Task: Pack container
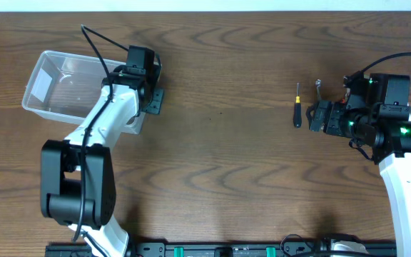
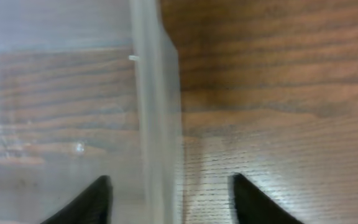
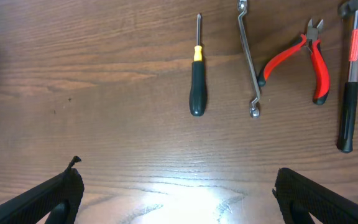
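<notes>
Overhead: even, fairly bright light from above; shadows on table (image 1: 227,143) soft, faint. Pale reflections on container (image 1: 63,56) walls. Left wrist view: soft all over, container wall close, blurred, milky. Right wrist view: screwdriver (image 3: 197,81) sharp; bright glare patch on wood, lower centre.

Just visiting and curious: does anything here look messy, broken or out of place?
Nothing broken or spilled. The screwdriver, wrench, pliers and hammer lie in a tidy row. Only the clear tub sits slightly crooked, the left gripper straddling its wall.
</notes>
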You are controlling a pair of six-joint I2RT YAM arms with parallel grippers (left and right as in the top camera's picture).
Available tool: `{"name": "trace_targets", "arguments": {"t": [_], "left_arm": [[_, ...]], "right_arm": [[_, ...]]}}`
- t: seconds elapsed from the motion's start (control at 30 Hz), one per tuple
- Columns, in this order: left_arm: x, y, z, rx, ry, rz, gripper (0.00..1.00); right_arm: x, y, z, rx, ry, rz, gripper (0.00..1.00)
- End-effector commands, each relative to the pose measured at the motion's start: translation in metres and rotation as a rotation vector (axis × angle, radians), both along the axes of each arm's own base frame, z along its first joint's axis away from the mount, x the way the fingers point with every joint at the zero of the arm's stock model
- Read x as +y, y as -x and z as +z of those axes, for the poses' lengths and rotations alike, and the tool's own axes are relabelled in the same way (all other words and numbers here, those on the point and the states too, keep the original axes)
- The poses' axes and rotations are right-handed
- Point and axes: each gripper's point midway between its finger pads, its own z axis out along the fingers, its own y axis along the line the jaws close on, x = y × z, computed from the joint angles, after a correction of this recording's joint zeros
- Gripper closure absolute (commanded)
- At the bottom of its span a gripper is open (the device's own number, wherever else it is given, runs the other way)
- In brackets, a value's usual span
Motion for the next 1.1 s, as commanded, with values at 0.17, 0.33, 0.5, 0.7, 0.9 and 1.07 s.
{"name": "trace_targets", "arguments": {"t": [0.17, 0.33, 0.5, 0.7, 0.9, 1.07], "left_arm": [[0.002, -0.003, 0.002, -0.016, -0.016, -0.007, 0.94], [0.002, -0.004, 0.004, -0.021, -0.009, 0.012, 0.94], [0.001, -0.006, 0.016, -0.053, 0.02, 0.067, 0.94], [0.001, -0.008, 0.041, -0.111, 0.025, 0.068, 0.94], [0.008, -0.009, 0.069, -0.184, -0.002, 0.082, 0.94], [0.014, -0.008, 0.083, -0.223, -0.028, 0.097, 0.94]], "right_arm": [[-0.001, -0.003, 0.009, -0.022, -0.01, -0.01, 0.01], [-0.001, -0.004, 0.009, -0.026, -0.01, -0.01, 0.01], [-0.001, -0.006, 0.01, -0.034, -0.01, -0.011, 0.01], [-0.001, -0.006, 0.01, -0.033, -0.01, -0.01, 0.01], [-0.001, -0.006, 0.01, -0.033, -0.01, -0.011, 0.01], [-0.001, -0.006, 0.01, -0.033, -0.01, -0.011, 0.01]]}}
